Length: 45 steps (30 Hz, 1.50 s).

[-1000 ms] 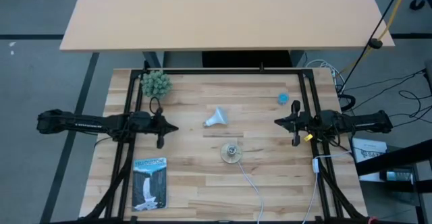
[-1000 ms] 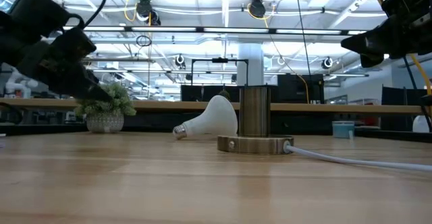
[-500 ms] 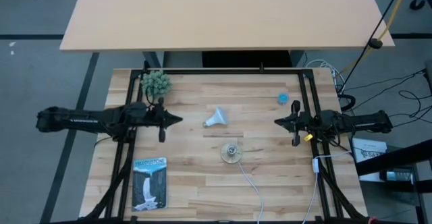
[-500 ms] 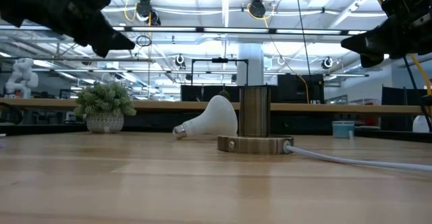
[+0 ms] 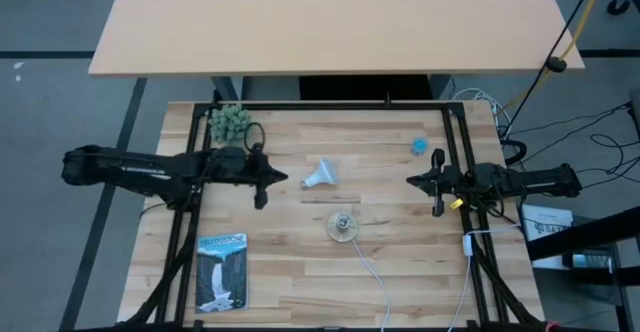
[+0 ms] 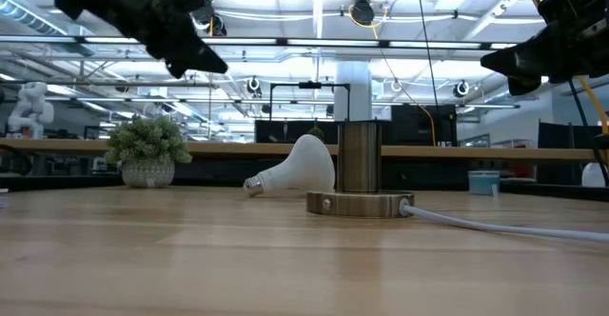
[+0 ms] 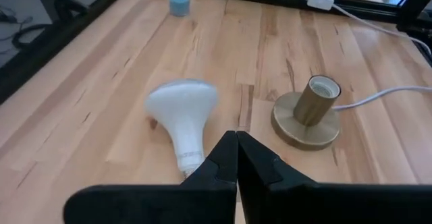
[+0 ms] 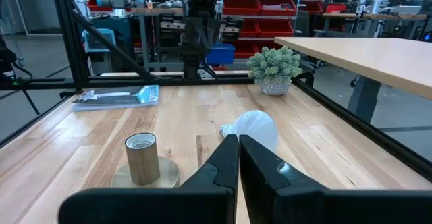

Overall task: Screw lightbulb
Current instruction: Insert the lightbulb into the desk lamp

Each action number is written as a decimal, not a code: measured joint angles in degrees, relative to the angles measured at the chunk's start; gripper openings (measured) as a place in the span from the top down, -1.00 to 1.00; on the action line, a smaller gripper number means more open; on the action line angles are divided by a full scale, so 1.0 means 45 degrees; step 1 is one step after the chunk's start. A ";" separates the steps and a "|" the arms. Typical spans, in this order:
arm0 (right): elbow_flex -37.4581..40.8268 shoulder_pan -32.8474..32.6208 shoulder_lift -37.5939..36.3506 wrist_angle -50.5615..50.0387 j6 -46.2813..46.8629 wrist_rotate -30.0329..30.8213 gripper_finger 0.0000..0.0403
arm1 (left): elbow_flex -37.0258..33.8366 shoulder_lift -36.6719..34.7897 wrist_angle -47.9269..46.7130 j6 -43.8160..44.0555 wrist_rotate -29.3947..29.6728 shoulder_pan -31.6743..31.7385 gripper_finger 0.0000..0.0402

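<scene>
Lightbulb (image 5: 320, 173) lay on its side mid-bench, screw base toward left pincer (image 5: 283, 180), dome away. Left pincer pressed together, raised, just beside bulb and nearer by far. Right pincer (image 5: 412, 181) also closed, well apart (waiting). Socket (image 5: 342, 226) stood near bulb; bare bench all around.

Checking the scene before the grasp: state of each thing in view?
lightbulb: lying on its side, not held
socket: upright, empty, cord attached
left end effector: shut, raised beside the lightbulb
right end effector: shut, raised, away from the lightbulb
</scene>
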State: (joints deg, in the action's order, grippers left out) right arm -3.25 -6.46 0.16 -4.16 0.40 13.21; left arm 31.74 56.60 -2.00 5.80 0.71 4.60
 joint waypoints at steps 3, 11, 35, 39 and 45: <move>0.0000 0.0000 0.0000 0.0000 0.0000 0.0000 0.97 | 0.0668 0.0798 0.0004 0.0031 -0.0044 -0.0005 1.00; 0.0000 0.0000 0.0000 0.0000 -0.0002 0.0000 0.97 | 0.2165 0.2399 0.0076 0.0031 -0.0067 -0.0005 1.00; 0.0000 -0.0003 0.0000 -0.0003 -0.0002 0.0002 0.97 | 0.2333 0.4853 0.1239 -0.0631 0.0626 0.0056 1.00; 0.0000 0.0000 0.0000 -0.0002 -0.0001 0.0000 0.97 | 0.2333 0.4853 0.1236 -0.0625 0.0626 0.0044 1.00; 0.0000 -0.0001 0.0000 0.0000 -0.0005 0.0000 0.97 | 0.2333 0.4853 0.1233 -0.0615 0.0626 0.0044 1.00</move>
State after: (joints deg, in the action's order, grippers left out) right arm -3.25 -6.46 0.16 -4.16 0.38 13.21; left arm 42.24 78.43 3.55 3.03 3.53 4.80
